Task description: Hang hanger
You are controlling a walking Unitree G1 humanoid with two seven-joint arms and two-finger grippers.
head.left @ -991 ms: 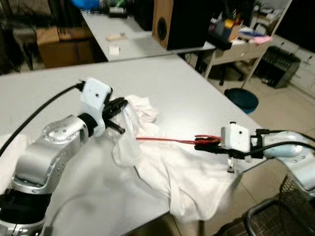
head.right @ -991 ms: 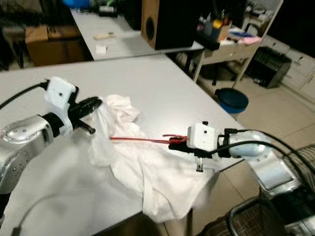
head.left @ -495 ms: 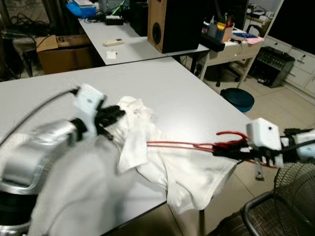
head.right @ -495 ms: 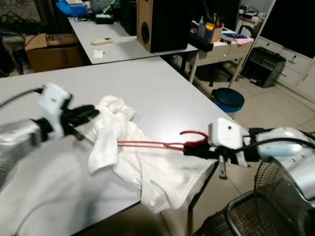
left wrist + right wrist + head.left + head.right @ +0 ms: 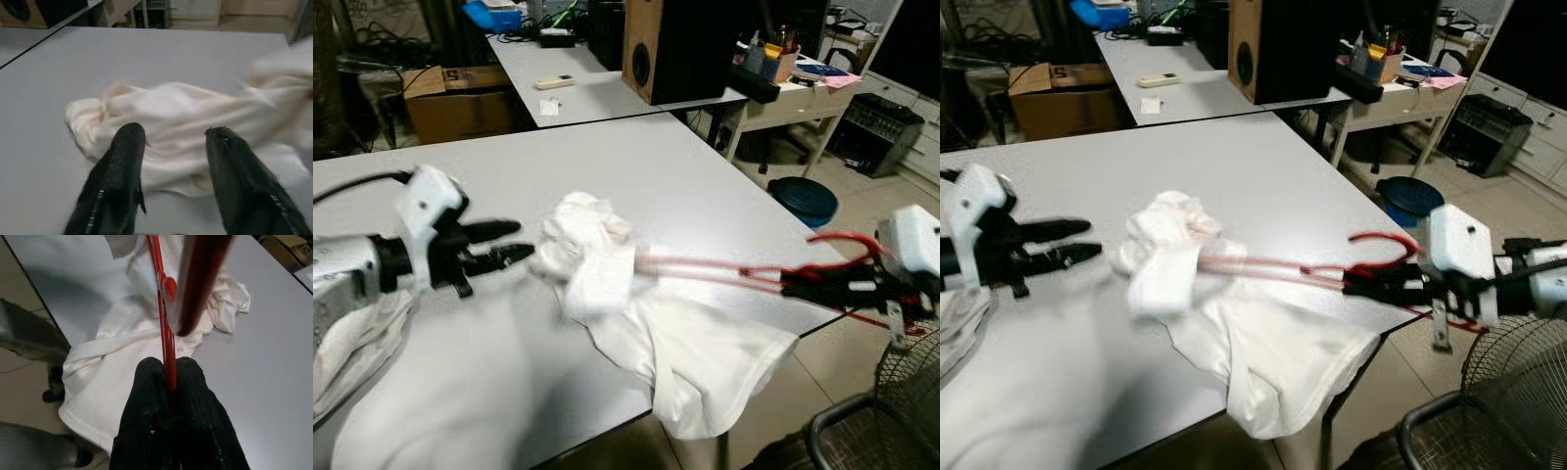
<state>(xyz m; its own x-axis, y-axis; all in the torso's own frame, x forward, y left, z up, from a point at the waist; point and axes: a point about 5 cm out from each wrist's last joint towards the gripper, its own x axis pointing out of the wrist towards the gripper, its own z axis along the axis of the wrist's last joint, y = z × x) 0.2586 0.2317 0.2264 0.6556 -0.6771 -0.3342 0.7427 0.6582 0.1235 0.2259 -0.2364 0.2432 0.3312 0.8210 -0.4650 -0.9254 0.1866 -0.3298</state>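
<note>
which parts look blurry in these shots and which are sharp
Left eye view: the white garment and red hanger are smeared by motion; the table is crisp. Left wrist view: the garment's far end is blurred. Right wrist view: the hanger close to the lens is out of focus above the shut fingers.

Speaker, cardboard box, blue bin, perhaps a remote.

One red hanger and two white cloths — the cloths on one grey table, the hanger in the right gripper. Two grippers — left, right. One speaker, one cardboard box.
</note>
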